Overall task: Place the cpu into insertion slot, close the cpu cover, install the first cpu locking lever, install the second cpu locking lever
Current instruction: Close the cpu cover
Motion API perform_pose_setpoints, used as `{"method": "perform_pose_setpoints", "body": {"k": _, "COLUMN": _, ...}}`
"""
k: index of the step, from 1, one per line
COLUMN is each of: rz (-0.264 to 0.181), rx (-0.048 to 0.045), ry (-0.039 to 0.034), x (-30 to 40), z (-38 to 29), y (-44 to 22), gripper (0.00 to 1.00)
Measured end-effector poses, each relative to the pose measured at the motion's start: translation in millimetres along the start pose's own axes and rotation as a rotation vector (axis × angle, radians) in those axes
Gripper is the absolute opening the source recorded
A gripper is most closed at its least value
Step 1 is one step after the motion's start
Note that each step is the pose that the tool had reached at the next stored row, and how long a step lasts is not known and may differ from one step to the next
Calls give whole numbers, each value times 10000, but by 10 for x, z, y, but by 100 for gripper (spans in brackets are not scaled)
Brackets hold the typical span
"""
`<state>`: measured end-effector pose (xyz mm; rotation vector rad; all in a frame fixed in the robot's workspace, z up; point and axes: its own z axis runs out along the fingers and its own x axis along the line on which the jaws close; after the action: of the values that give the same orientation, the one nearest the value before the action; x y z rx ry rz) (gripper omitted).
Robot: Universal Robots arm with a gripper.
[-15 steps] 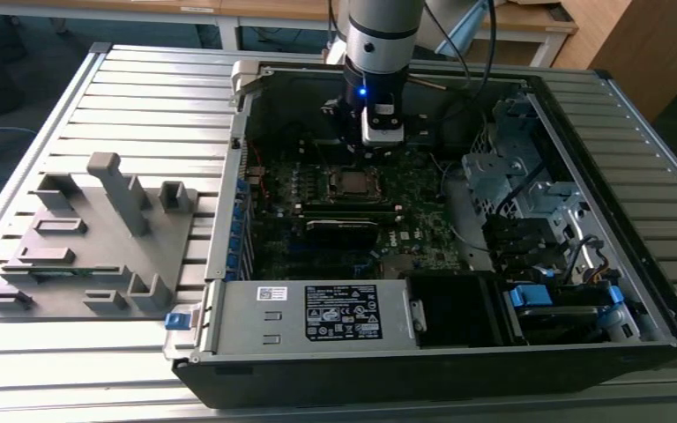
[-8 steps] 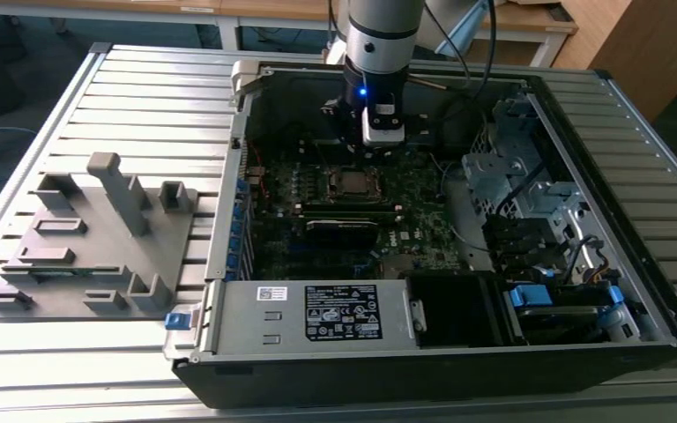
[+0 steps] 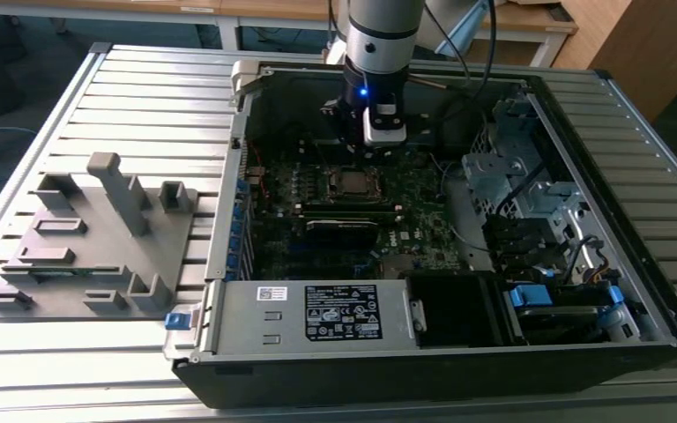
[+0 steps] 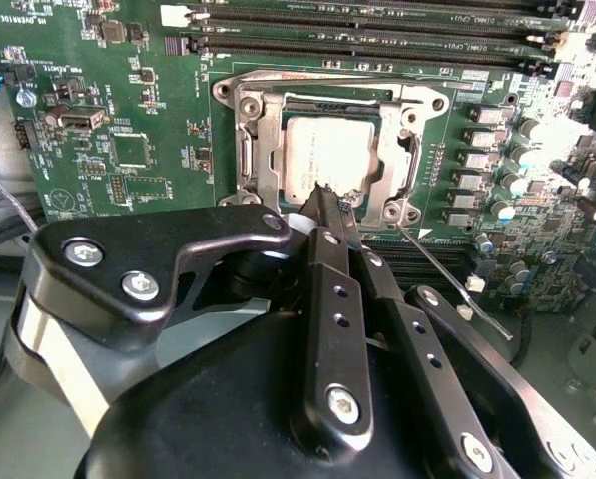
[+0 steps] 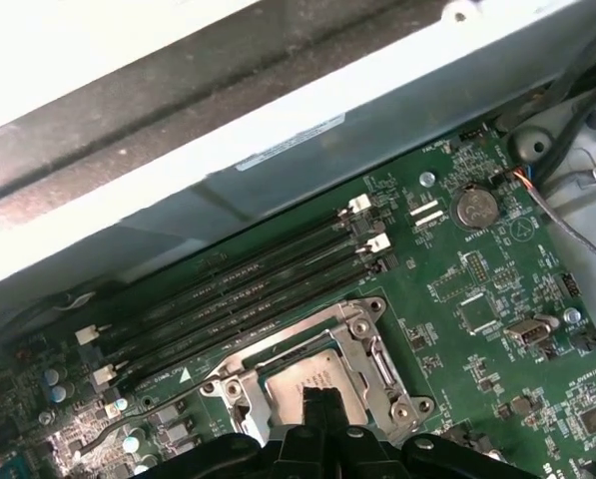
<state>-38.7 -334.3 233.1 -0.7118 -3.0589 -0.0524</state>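
Work stands at the locking levers, we judge. In the exterior view the arm (image 3: 380, 35) reaches into the computer case (image 3: 433, 383) on the table (image 3: 138, 88). In the second wrist view the cpu (image 4: 322, 155) sits in the insertion slot (image 4: 240, 100) under the lowered cpu cover (image 4: 261, 140). The hand (image 4: 333, 200), pinched together and holding nothing, is at the cover's edge, near a free lever (image 4: 457, 284). In the first wrist view the hand (image 5: 322, 397) meets the cpu (image 5: 298, 377). Any next move calls for small, exact pressure.

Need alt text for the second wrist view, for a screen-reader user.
The hand, black fingers closed together, has its tips at the edge of the cpu, which lies framed by the cpu cover. A thin locking lever angles out free beside the cover on the green board; long black memory slots run beyond.
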Motion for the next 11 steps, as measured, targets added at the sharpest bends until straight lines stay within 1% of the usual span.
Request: {"method": "perform_pose_setpoints", "body": {"k": 11, "rz": -1119, "rx": 9, "ry": 36, "x": 0, "z": 1, "y": 0, "gripper": 10}}
